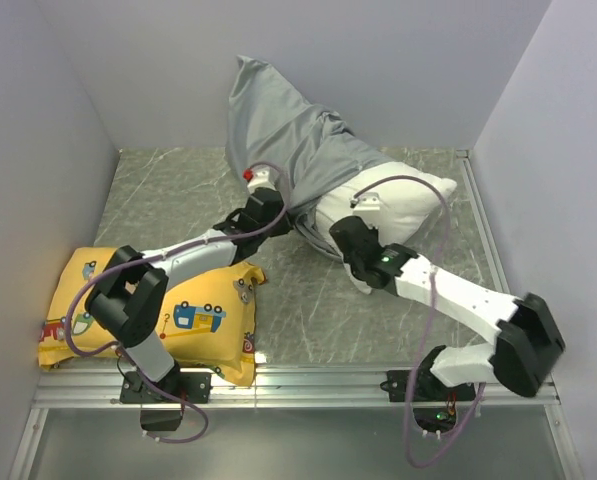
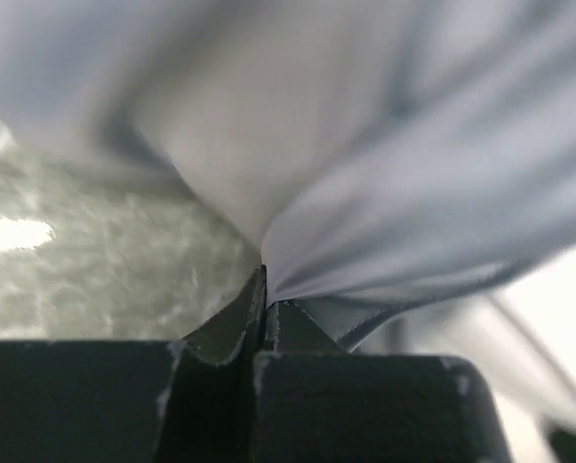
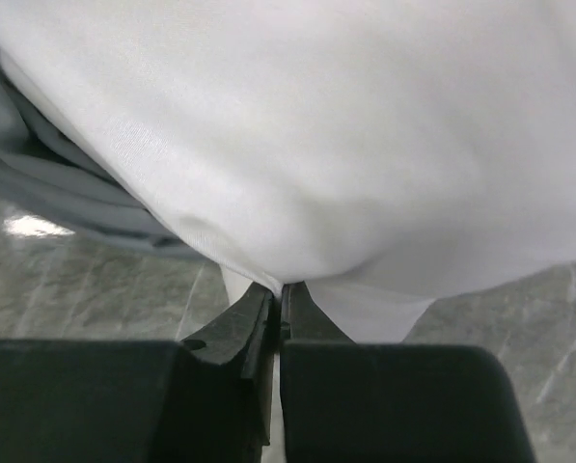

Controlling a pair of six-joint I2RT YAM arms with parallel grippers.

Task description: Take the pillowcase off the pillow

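Grey marbled desk point(image 1: 308, 310), plain pale walls on 3 sides. Task looks approx. half done, by my reading. The pillow point(image 1: 408, 200) lies mid-right on the desk w/ its right end bare & white. The pillowcase point(image 1: 278, 120) covers its far-left end & bunches up in a peak against the back wall. Left to do: pull the rest of the cover clear so the two lie apart.

L arm: reaches fwd from its base, elbow raised above the yellow cushion point(image 1: 193, 315) at near left, forearm angled to centre. Left pincer point(image 2: 265, 294) is clamped tight on a fold of the grey pillowcase held up clear of the desk, & the fabric fans out taut from the tips.

R arm: elbow out at far right, forearm coming back in toward centre, low. Right pincer point(image 3: 280, 299) is closed, jaws nearly meeting, pinching a thin bit of white pillow fabric at the pillow's near-left edge. The 2 pincers sit near each other, either side of the case's open edge.
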